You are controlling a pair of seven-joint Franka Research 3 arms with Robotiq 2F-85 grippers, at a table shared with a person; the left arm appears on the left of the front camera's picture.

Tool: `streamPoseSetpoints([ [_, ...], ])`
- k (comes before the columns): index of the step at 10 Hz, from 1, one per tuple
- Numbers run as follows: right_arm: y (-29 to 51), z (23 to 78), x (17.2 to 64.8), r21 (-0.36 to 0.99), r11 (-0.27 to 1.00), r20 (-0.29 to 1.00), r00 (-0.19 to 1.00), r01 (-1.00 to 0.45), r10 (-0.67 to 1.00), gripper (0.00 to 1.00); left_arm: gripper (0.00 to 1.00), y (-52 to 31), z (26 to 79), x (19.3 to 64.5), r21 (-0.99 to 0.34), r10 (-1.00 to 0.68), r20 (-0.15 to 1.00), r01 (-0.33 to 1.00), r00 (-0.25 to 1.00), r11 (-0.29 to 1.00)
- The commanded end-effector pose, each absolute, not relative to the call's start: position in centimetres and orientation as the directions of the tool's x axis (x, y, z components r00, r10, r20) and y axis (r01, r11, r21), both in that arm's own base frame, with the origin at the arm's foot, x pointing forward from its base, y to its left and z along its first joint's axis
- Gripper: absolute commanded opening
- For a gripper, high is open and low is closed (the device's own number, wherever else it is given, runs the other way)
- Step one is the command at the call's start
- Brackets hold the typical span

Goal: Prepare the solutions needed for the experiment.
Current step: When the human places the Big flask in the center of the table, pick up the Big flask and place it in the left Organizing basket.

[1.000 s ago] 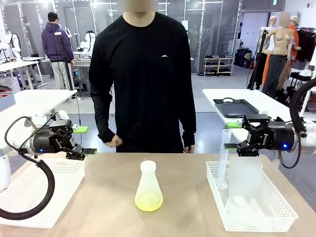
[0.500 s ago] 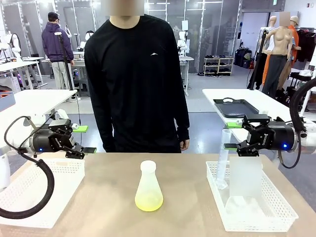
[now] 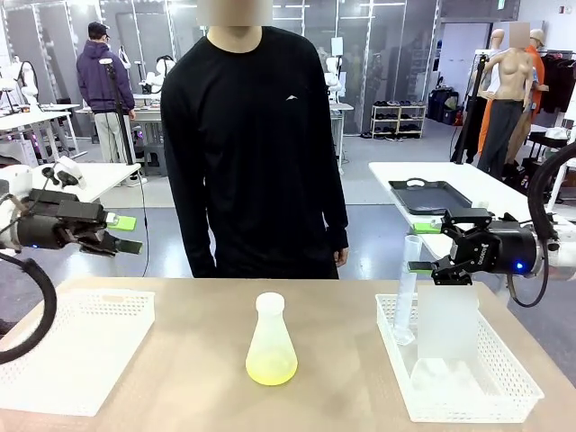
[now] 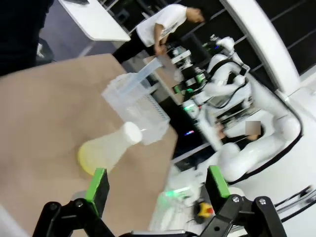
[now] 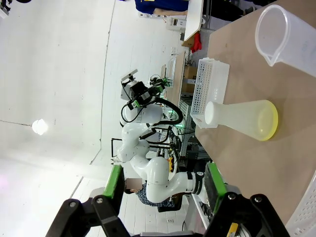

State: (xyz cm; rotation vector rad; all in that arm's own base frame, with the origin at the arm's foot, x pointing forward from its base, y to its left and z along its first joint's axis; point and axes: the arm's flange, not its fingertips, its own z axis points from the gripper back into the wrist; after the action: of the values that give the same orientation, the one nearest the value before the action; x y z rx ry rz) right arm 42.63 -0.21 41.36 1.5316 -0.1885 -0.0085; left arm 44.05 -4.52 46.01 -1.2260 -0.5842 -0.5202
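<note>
Just pulled back: the left tool (image 3: pixel 128 234), lifted from its spot over the white basket (image 3: pixel 81 351) at eight o'clock and drawn higher and farther out toward nine o'clock. Also shifted: the person (image 3: pixel 261 153) at twelve o'clock, arms down at the sides, hands off the table (image 3: pixel 342 315). Unmoved: the conical flask (image 3: pixel 271 337), upright at the table's centre, with the solution (image 3: pixel 271 367) a shallow lime-yellow layer in its base. Best read as a retreat or a reset rather than a reach. Flask untouched, with any pouring or measuring apparently yet to begin.

Spread to its widest, the left tool: green pads (image 4: pixel 97 183) well apart in the left wrist view, nothing between them, nothing touched, the flask (image 4: pixel 106 150) lying well ahead on the table. Parked at three o'clock, the right tool (image 3: pixel 421 247), above the far end of the second basket (image 3: pixel 468 409) at four o'clock. Close to it, the top of the tall measuring cylinder (image 3: pixel 408 288), standing in that basket beside a frosted beaker (image 3: pixel 447 324). Jaws wide apart there too and empty in the right wrist view, fingers (image 5: pixel 114 183) framing bare air, flask (image 5: pixel 242 118) and beaker well beyond. No contact with the cylinder apparent from the front, though depth is hard to judge.
</note>
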Motion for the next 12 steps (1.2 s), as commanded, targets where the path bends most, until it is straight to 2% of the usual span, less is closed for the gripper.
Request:
streamPoseSetpoints([
  [1,-0.2,41.5,42.6,0.992,0.042,0.12,0.985,-0.115,-0.122,0.82,1.0,-2.9,47.1,44.2,-0.381,-0.201,0.848,0.827,0.491,0.413],
  [2,-0.2,41.5,42.6,0.992,0.042,0.12,0.985,-0.115,-0.122,0.82,1.0,-1.9,47.5,44.6,-0.289,-0.271,0.869,0.869,0.415,0.402],
  [3,-0.2,41.5,42.6,0.992,0.042,0.12,0.985,-0.115,-0.122,0.82,1.0,-0.9,47.6,45.0,-0.268,-0.308,0.865,0.883,0.397,0.385],
  [4,-0.2,41.5,42.6,0.992,0.042,0.12,0.985,-0.115,-0.122,0.82,1.0,-3.0,47.4,44.1,-0.448,-0.21,0.819,0.824,0.534,0.347],
  [9,-0.2,41.5,42.6,0.992,0.042,0.12,0.985,-0.115,-0.122,0.82,1.0,-2.5,47.0,44.1,-0.44,-0.209,0.827,0.832,0.522,0.338],
  [11,-0.2,41.5,42.6,0.992,0.042,0.12,0.985,-0.115,-0.122,0.82,1.0,-3.0,49.2,47.6,-0.058,-0.411,0.894,0.954,0.18,0.293],
  [12,-0.2,41.5,42.6,0.992,0.042,0.12,0.985,-0.115,-0.122,0.82,1.0,-3.9,50.6,48.1,0.089,-0.44,0.898,0.981,-0.003,0.175],
])
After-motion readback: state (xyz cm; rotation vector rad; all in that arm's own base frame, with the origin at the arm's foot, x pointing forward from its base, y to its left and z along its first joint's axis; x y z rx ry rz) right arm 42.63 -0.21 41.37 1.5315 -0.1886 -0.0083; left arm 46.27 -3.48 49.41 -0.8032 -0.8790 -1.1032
